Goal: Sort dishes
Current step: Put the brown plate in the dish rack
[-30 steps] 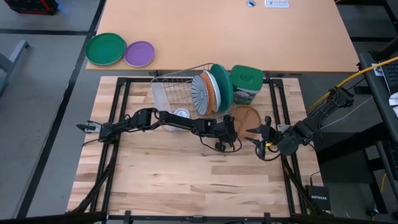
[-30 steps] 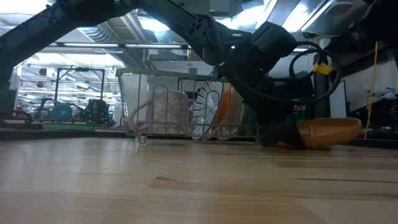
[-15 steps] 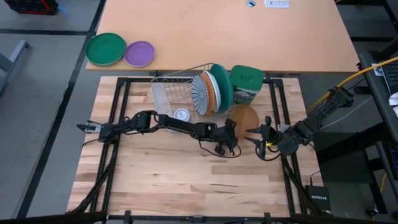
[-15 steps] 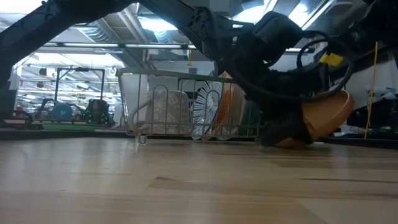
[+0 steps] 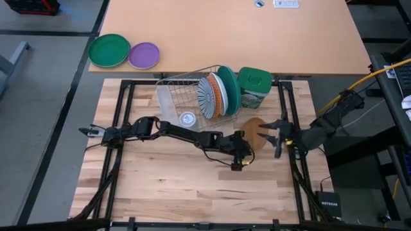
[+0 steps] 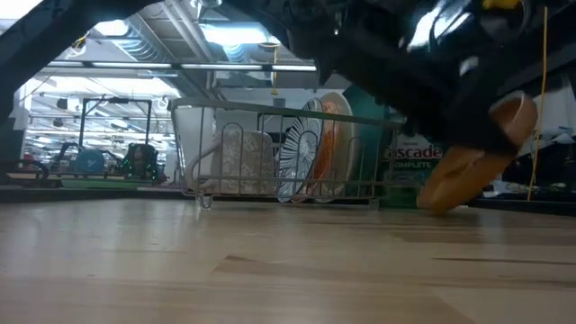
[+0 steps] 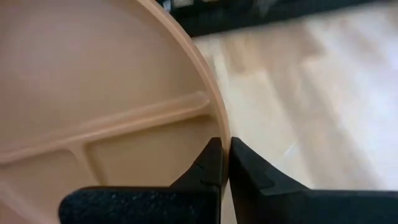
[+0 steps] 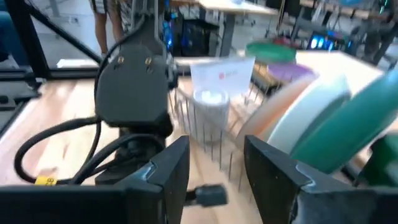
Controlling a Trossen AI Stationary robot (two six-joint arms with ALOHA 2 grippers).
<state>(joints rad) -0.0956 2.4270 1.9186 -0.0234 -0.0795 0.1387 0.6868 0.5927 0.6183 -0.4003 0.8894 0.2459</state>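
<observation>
Overhead: left tool (image 5: 244, 145) pinched shut on the rim of the brown plate (image 5: 255, 133), plate tilted up off the wooden counter (image 5: 186, 186), just in front of the wire rack (image 5: 186, 96). Right tool (image 5: 277, 135) close beside the plate's far side, fingers spread, gripping nothing. Striped plate (image 5: 207, 97), orange plate (image 5: 217, 93), white plate (image 5: 225, 91) and teal plate (image 5: 231, 88) standing on edge in the rack. Green canister (image 5: 255, 86) right behind the brown plate. Green plate (image 5: 109, 50) and purple plate (image 5: 144, 55) side by side on the other desk.

Low: brown plate (image 6: 468, 157) raised on a slant, lower edge near the counter (image 6: 270, 270); can't tell if touching. Rack (image 6: 261, 153) behind, plates upright in it.

Left wrist: fingertips (image 7: 214, 162) clamped on the plate's rim (image 7: 124, 93).

Right wrist: own fingers (image 8: 168, 174) apart, left arm's wrist housing (image 8: 134, 87) straight ahead, rack beyond.
</observation>
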